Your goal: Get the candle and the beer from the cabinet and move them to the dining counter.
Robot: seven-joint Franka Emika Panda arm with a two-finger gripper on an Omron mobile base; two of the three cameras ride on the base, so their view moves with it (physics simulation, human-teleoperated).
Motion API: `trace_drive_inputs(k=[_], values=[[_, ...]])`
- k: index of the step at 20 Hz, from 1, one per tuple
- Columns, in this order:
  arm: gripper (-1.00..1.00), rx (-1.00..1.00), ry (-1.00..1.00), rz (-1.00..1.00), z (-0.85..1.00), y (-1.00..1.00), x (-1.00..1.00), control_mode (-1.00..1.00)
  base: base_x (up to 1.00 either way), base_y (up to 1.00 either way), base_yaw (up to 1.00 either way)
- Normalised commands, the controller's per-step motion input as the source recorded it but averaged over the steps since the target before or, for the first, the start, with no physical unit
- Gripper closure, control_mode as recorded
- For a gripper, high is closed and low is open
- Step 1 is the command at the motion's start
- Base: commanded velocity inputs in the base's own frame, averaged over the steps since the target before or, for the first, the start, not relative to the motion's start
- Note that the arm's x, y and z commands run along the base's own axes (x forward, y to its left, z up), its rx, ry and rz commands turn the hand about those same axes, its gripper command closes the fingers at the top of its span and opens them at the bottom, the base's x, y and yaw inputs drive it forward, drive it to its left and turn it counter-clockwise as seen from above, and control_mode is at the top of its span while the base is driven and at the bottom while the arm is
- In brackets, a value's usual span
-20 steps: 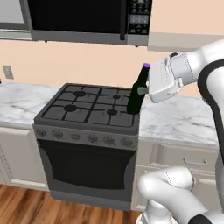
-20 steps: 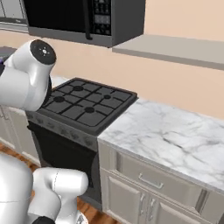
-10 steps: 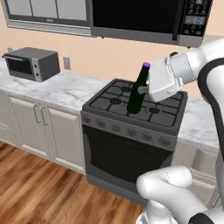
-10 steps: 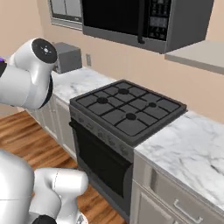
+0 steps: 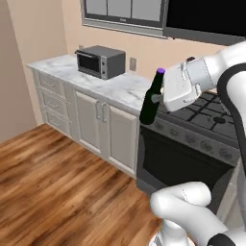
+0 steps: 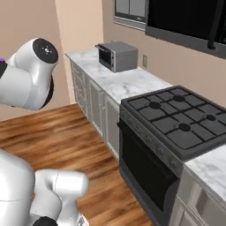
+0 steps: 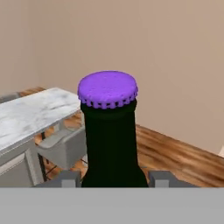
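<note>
The beer (image 5: pixel 151 98), a slim dark bottle with a purple cap, hangs upright in the air in front of the stove's left edge. My gripper (image 5: pixel 157 97) is shut on its neck from the right. In the hand view the beer (image 7: pixel 109 131) stands between my two fingertips, with my gripper (image 7: pixel 111 180) closed around it. Beyond it on the left is the dining counter (image 7: pixel 26 116) with its white marble top and a grey chair (image 7: pixel 63 146). The candle and the cabinet are out of view.
A black gas stove (image 5: pixel 209 117) (image 6: pixel 176 117) sits in the marble worktop (image 5: pixel 122 86) over beige base cabinets (image 5: pixel 103 127). A grey toaster oven (image 5: pixel 100 61) (image 6: pixel 117 55) stands on the worktop. Wooden floor (image 5: pixel 62 182) spreads to the left and front.
The whole picture has swung: the base has turned left, so the stove slid to the right and the toaster oven and floor came into sight. The beer stays in my gripper.
</note>
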Motion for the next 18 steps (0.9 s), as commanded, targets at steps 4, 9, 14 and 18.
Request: trace_drive_inputs(k=[4, 9, 14, 18], values=[[1.00, 0.00, 0.00, 0.00, 0.00, 0.00, 0.00, 1.00, -0.32, 0.55, 0.44], [1.00, 0.00, 0.00, 0.00, 0.00, 0.00, 0.00, 1.00, -0.38, 0.52, 0.44], [1.00, 0.00, 0.00, 0.00, 0.00, 0.00, 0.00, 1.00, -0.29, 0.55, 0.42], [1.00, 0.00, 0.00, 0.00, 0.00, 0.00, 0.00, 1.00, -0.26, 0.53, 0.41]])
